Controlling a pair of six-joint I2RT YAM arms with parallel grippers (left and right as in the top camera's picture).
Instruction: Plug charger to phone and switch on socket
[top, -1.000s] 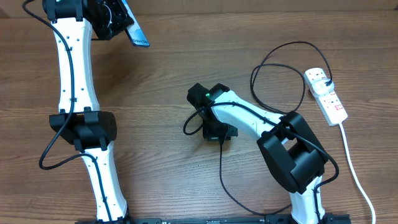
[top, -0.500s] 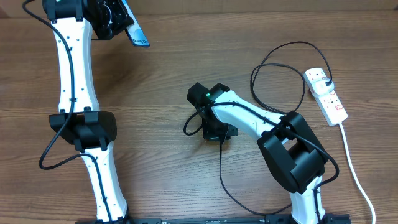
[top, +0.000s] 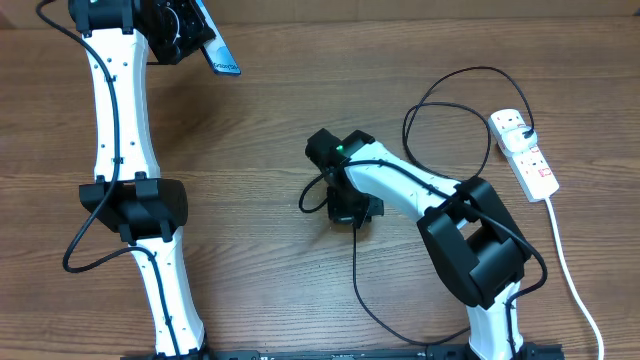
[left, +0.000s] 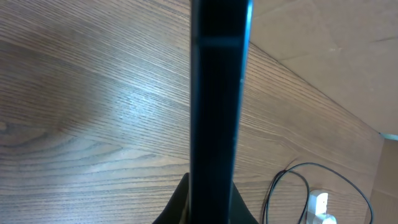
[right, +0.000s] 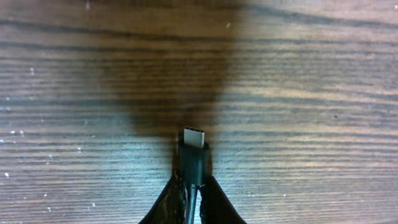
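Left hand (top: 183, 36): closed on the phone (top: 214, 51), at the far left corner of the tabletop (top: 260, 130). The phone is held by one end and the other end sticks out of the hand, tilted towards the middle. A blue screen and small text near the free short edge are visible from overhead. In the left wrist view the phone is seen edge-on as a dark vertical bar, with wood grain behind it. It appears to be held above the surface, though no contact point is shown.

Right hand (top: 352, 213): closed on the charger (right: 194, 165) just behind its connector tip (right: 193, 137), near the middle of the tabletop. In the right wrist view the fingers (right: 166, 202) are pinched on the black plug body. The tip sticks out past them with its metal opening exposed and a dark shadow on the wood around it. Whether the tip touches the wood cannot be told.

The rest of the thin black cable is seen from overhead looping towards the right, up to the socket (top: 526, 152).

The socket lies flat near the right edge, well apart from both hands. A white plug (top: 527, 133) is seated in it and a red-and-white label (top: 541, 172) is on its near half. A thick white cord (top: 571, 272) runs from it to the near edge. The switch position is too small to read.

Phone and connector tip are well apart and not mated.
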